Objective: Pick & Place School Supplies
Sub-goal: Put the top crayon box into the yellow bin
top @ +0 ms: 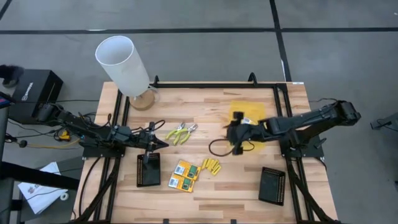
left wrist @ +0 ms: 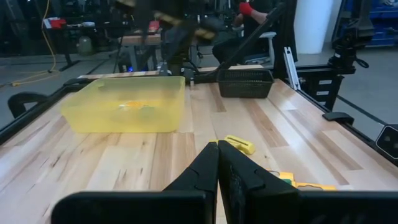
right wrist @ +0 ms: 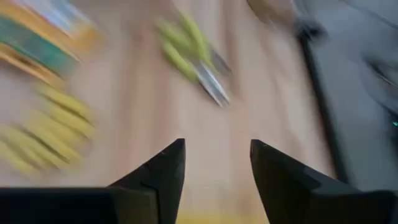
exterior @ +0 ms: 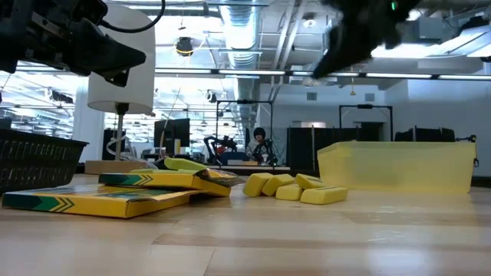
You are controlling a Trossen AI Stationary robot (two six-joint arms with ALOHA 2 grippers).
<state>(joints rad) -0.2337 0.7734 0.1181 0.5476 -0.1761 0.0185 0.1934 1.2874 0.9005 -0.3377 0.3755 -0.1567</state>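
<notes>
Right end effector [top: 234,138], fingers part open and empty, is above the desk [top: 249,186] beside the yellow tray [top: 247,112]; left end effector [top: 163,144] is closed, empty.

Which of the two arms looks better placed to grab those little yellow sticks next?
Probably the right: its part-open gripper hovers beside the yellow tray, with the sticks off to one side. The left gripper is shut and nearer the pliers.

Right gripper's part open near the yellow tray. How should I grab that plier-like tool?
Judging by the high view, the plier-like tool lies flat, metal jaws toward the right gripper, yellow-green handles splayed toward the left gripper. Come straight down and close across the narrow part near the pivot; the splayed handles look wide.
</notes>
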